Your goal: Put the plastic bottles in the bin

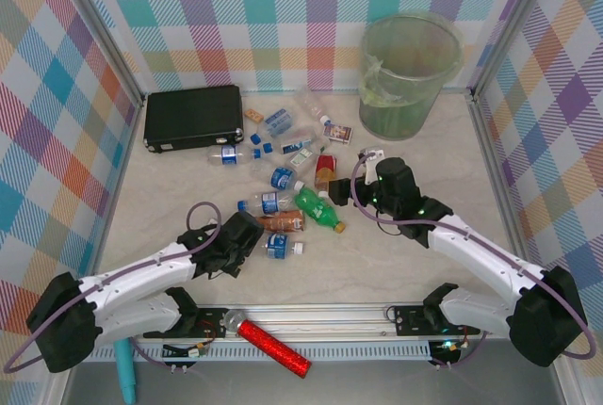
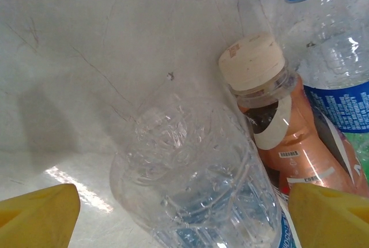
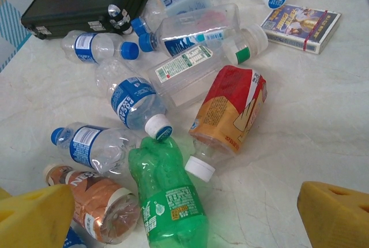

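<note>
Several plastic bottles lie scattered mid-table in front of the tall greenish bin [image 1: 410, 75] at the back right. My left gripper [image 1: 252, 238] is low at the pile's near-left edge. It is open, and its yellow fingertips [image 2: 37, 216] stand either side of a clear blue-labelled bottle [image 2: 196, 179], whose base faces the camera. A brown bottle [image 2: 288, 138] with a cream cap lies just right of it. My right gripper [image 1: 341, 192] hovers open over a green bottle [image 3: 170, 196], which lies between its spread fingers [image 3: 337, 216]. A red-and-orange labelled bottle [image 3: 230, 106] lies beside the green one.
A flat black case [image 1: 193, 116] lies at the back left, and a small printed box [image 3: 297, 20] sits near the bin. A red glittery cylinder [image 1: 273, 347] rests on the front rail. Checked walls close in the left, back and right sides.
</note>
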Motion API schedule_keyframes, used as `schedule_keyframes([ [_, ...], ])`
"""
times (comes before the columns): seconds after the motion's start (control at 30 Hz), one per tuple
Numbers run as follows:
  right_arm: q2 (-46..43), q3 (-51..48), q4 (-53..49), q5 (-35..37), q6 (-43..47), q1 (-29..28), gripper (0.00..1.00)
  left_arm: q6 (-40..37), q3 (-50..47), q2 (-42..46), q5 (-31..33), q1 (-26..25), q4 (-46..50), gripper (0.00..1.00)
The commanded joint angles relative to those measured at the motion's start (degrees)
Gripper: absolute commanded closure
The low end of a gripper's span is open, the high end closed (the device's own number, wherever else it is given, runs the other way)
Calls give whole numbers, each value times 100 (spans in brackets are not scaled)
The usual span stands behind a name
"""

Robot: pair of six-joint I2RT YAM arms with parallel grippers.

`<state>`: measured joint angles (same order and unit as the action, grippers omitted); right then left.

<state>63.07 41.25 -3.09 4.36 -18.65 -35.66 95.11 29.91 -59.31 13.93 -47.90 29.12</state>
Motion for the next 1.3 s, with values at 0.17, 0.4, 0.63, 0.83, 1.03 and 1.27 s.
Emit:
schedule_keyframes([
  [0.17, -145, -152, 246, 153, -11, -38, 1, 447, 4, -682, 168, -185, -452, 9],
  [0.4, -179, -198, 292, 164, -33, -37, 1, 484, -35, -1035, 443, -184, -727, 15],
  [0.63, -175, -215, 309, 136, -37, -46, 1, 513, -38, -1251, 500, -180, -906, 19],
  [0.83, -189, -215, 309, 129, -41, -46, 1, 534, 160, -1270, 168, -180, -765, 10],
  [1.03, -232, -227, 308, 141, -42, -46, 1, 584, 385, -903, 405, -161, -203, 8],
  [1.27, -234, -238, 311, 117, -35, -57, 1, 474, 314, -437, 644, 206, -136, 8],
])
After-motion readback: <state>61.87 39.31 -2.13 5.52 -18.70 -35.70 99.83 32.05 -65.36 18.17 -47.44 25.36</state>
